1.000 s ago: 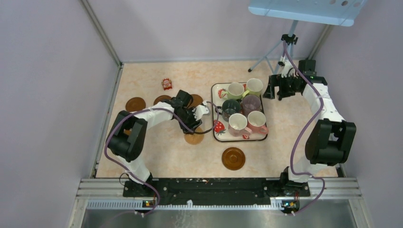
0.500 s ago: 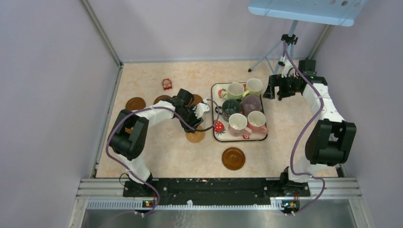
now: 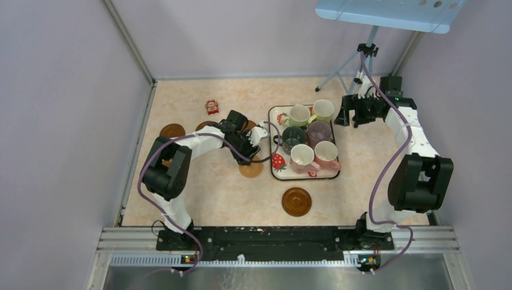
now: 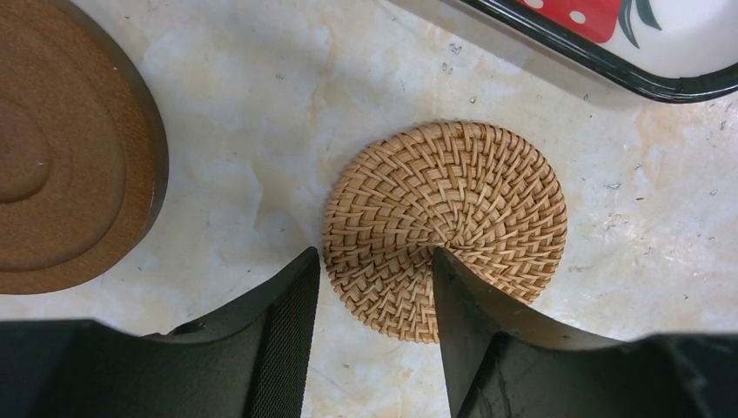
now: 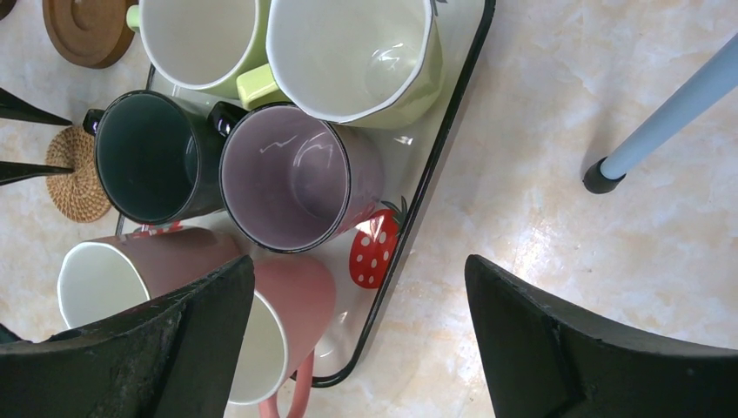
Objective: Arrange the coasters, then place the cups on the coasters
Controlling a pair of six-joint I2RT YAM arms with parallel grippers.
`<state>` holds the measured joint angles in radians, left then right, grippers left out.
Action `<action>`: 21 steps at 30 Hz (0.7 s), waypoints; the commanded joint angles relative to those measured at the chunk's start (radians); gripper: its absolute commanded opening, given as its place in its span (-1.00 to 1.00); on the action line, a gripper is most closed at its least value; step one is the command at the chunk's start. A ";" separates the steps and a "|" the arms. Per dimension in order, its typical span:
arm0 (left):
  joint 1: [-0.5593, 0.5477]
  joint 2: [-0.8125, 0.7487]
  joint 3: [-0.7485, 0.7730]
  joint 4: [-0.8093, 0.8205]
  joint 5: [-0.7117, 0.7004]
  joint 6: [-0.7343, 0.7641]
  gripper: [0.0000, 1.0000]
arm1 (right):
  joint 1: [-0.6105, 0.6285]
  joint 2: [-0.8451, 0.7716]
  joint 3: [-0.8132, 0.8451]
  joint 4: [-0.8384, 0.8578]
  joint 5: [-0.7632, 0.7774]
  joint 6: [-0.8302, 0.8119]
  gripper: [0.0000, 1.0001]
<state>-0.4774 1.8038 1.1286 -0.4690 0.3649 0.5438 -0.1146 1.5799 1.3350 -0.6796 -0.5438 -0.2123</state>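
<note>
The tan woven coaster lies flat on the table just left of the tray. My left gripper hangs open over its far edge; one fingertip overlaps the weave, the other sits beside its rim. A dark brown coaster lies close by behind the woven one. Other brown coasters are spread about. The cups stand in the tray: dark green, purple, yellow-green, pink. My right gripper is open wide over the tray's right edge, holding nothing.
A small red packet lies at the far left of the table. A tripod stands at the back right, one leg near my right gripper. Walls enclose the table on three sides.
The left gripper has slid a little toward the tray and opened slightly, and the tan coaster has shifted with it toward the tray. The right arm has not moved.
</note>
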 commanded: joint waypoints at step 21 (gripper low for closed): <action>-0.056 -0.228 0.050 -0.151 0.164 0.154 0.28 | -0.007 -0.051 0.001 0.011 -0.015 -0.009 0.79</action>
<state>-0.4820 1.6699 1.1782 -0.5495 0.4149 0.5861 -0.1146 1.5734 1.3350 -0.6796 -0.5446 -0.2134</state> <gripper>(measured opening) 0.637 0.892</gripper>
